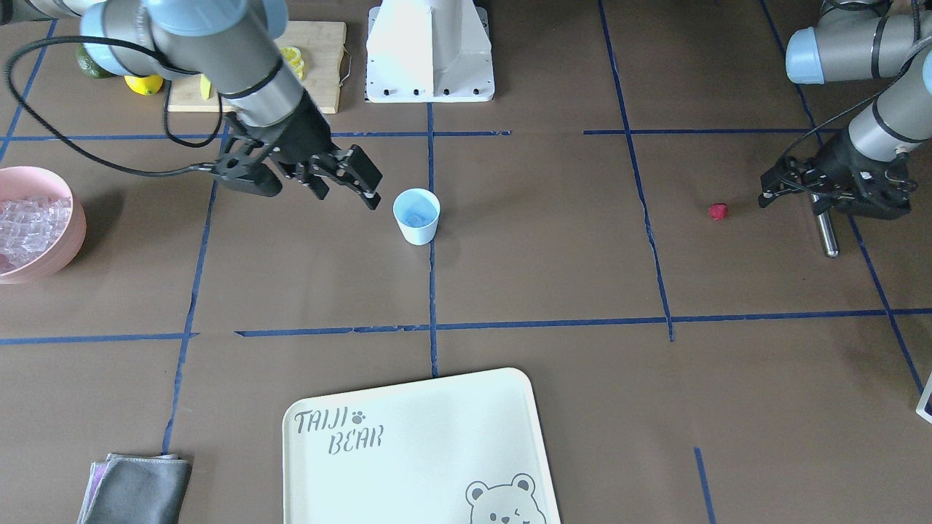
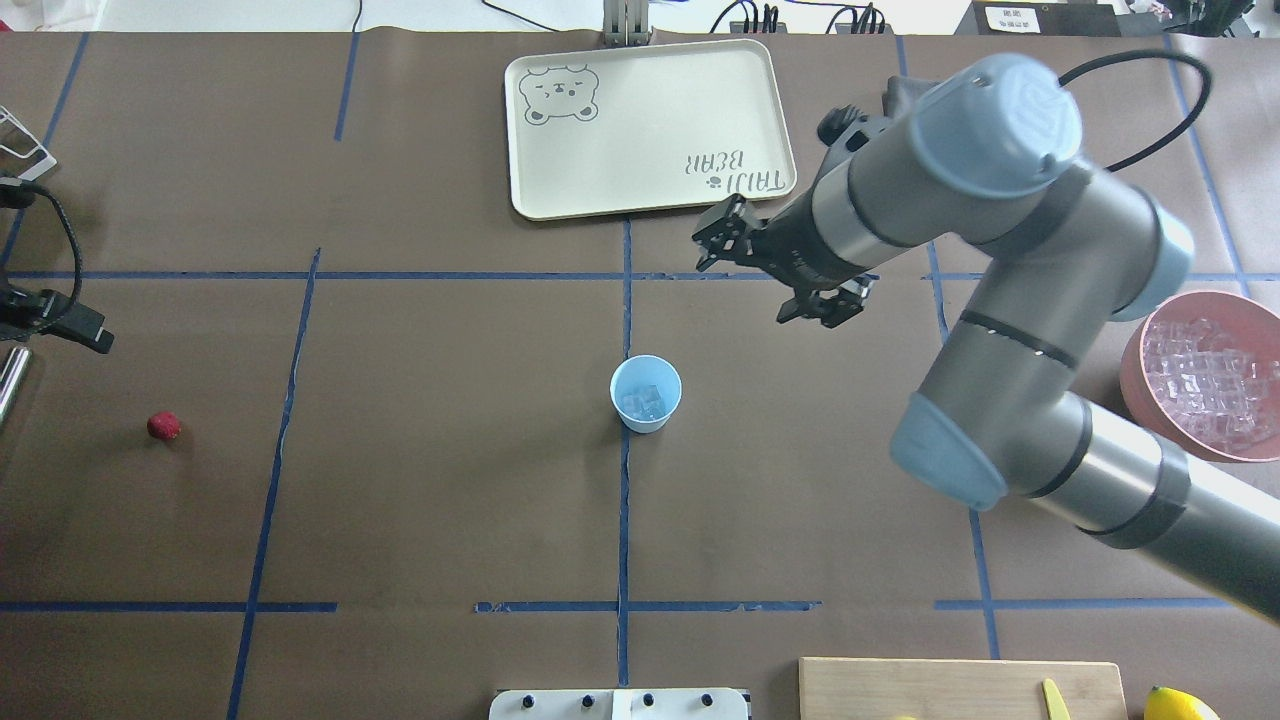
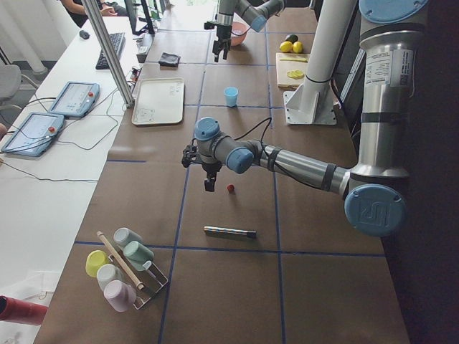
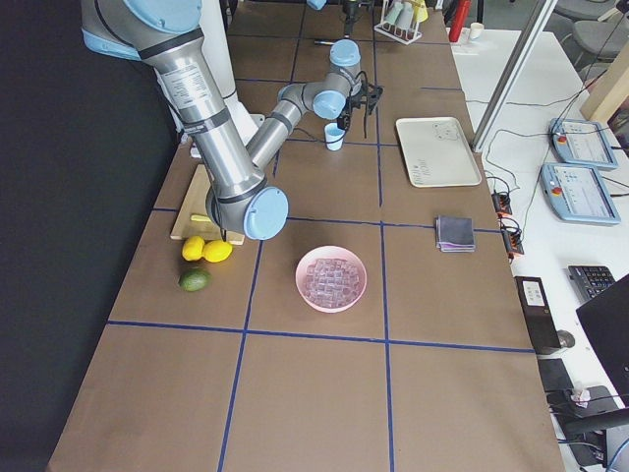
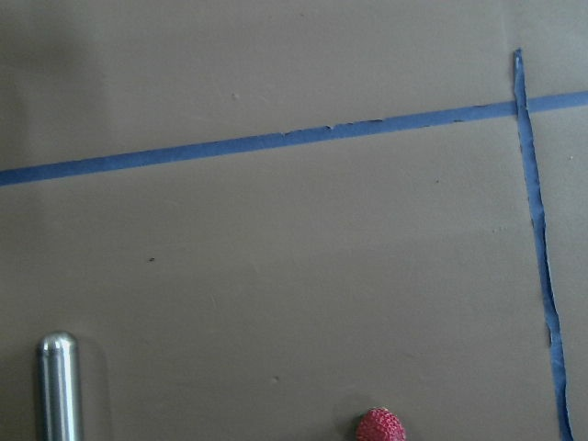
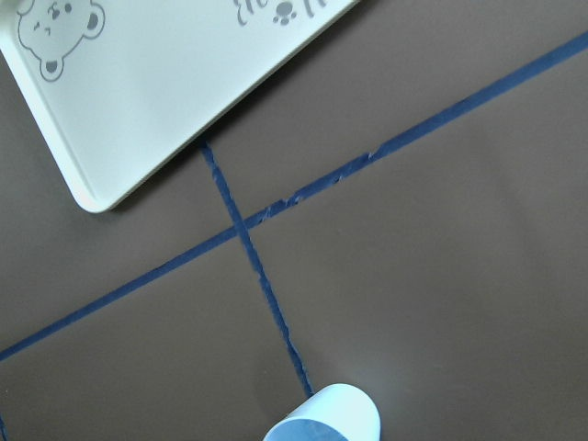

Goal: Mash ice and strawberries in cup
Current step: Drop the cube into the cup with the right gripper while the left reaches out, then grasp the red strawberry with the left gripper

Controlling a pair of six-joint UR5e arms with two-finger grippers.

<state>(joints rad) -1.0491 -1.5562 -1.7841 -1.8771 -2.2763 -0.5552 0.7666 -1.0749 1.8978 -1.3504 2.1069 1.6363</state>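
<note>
Left gripper (image 1: 762, 191) hangs low over the table, fingers apparently spread and empty, though we only see it small and side-on. Right gripper (image 2: 742, 290) is also spread wide and empty, up in the air between 1 and 2 o'clock of the cup (image 2: 616, 392), clear of it. All clock directions are by the overhead view. The cup stands upright mid-table with ice (image 2: 643, 402) already inside; more cubes sit in the pink bowl (image 2: 1135, 365) at 3 o'clock. The strawberry (image 2: 163, 425) lies on the bare table at 9 o'clock of the cup, well apart, and between 4 and 5 o'clock of the left gripper. We judge the step in hand to be picking the berry and dropping it in the cup. To do it well, centre the jaws right over the berry, come straight down and close gently, since it is soft, round and likely to roll. Mind the metal rod (image 1: 826, 233) lying near the berry at about 9 o'clock. Carry toward 3 o'clock and release low over the cup mouth so the berry neither bounces off the ice nor tips the light cup. Keep the right arm out of that path.
</note>
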